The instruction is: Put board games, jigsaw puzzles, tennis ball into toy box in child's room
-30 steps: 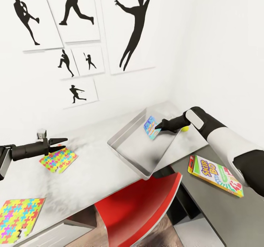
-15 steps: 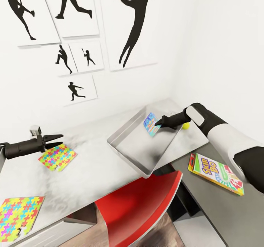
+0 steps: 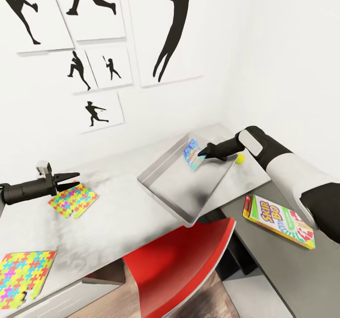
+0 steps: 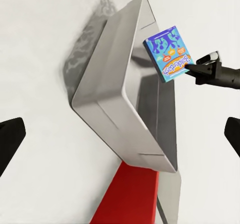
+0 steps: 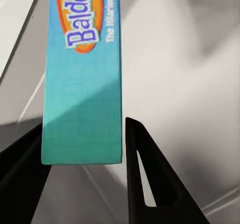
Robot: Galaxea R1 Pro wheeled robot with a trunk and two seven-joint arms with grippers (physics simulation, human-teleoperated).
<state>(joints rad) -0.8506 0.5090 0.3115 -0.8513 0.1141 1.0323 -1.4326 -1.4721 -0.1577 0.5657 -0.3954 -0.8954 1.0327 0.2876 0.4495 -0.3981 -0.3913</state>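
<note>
Blue-purple board game (image 3: 193, 154) hangs pinched in the right tool (image 3: 202, 153) over the toy box (image 3: 163, 189)'s far end; next, release. Left tool (image 3: 71, 179), spread, hovers above a jigsaw puzzle (image 3: 73, 200) on the tabletop (image 3: 118, 214).

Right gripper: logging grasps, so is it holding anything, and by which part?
The right gripper holds the blue board game by one edge, above the toy box.

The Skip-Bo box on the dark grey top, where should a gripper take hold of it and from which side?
The Skip-Bo box lies flat, so probably pinch a thin edge. Its near long edge, away from the right arm, looks most open; coming in low there lets the fingers straddle the box.
</note>
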